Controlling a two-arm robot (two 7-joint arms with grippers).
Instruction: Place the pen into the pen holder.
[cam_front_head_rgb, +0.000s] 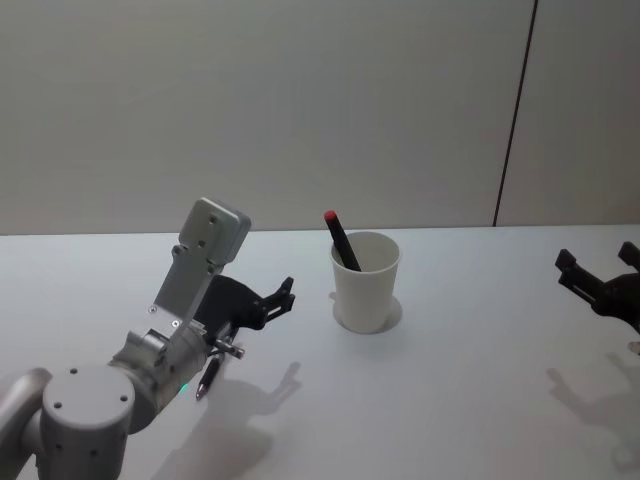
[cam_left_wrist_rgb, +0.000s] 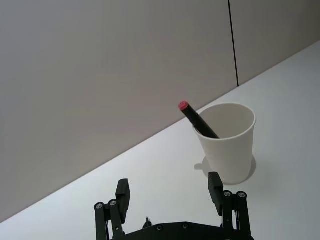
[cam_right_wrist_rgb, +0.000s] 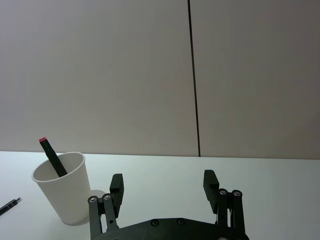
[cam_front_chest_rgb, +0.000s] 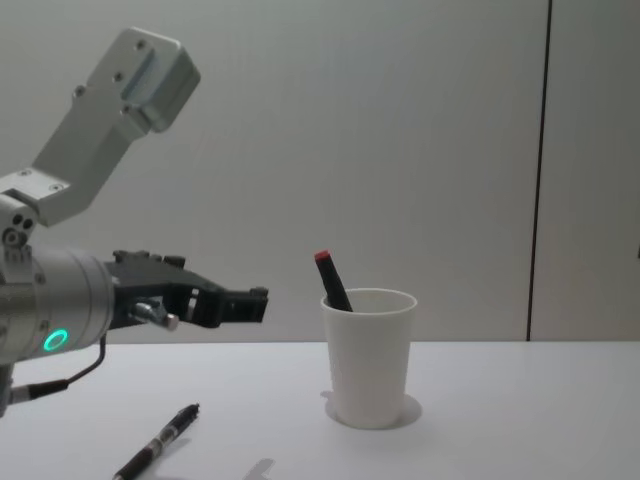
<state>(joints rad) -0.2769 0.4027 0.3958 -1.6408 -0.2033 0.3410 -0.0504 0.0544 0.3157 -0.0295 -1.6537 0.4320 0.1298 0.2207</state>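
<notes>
The pen holder (cam_front_head_rgb: 366, 285) (cam_left_wrist_rgb: 229, 145) (cam_right_wrist_rgb: 62, 190) (cam_front_chest_rgb: 368, 360) is a white paper cup standing upright in the middle of the white table. A black pen with a red end (cam_front_head_rgb: 340, 238) (cam_left_wrist_rgb: 198, 120) (cam_right_wrist_rgb: 52, 157) (cam_front_chest_rgb: 332, 281) leans inside it, its top poking out. A second black pen (cam_front_head_rgb: 208, 378) (cam_front_chest_rgb: 160, 440) (cam_right_wrist_rgb: 9, 206) lies flat on the table under my left arm. My left gripper (cam_front_head_rgb: 283, 297) (cam_left_wrist_rgb: 170, 187) (cam_front_chest_rgb: 256, 301) hovers open and empty left of the cup, above the table. My right gripper (cam_front_head_rgb: 597, 264) (cam_right_wrist_rgb: 163, 181) hangs open and empty at the far right.
A grey wall stands behind the table (cam_front_head_rgb: 480, 400), with a dark vertical seam (cam_front_head_rgb: 515, 110) at the right. Bare tabletop stretches between the cup and the right gripper and in front of the cup.
</notes>
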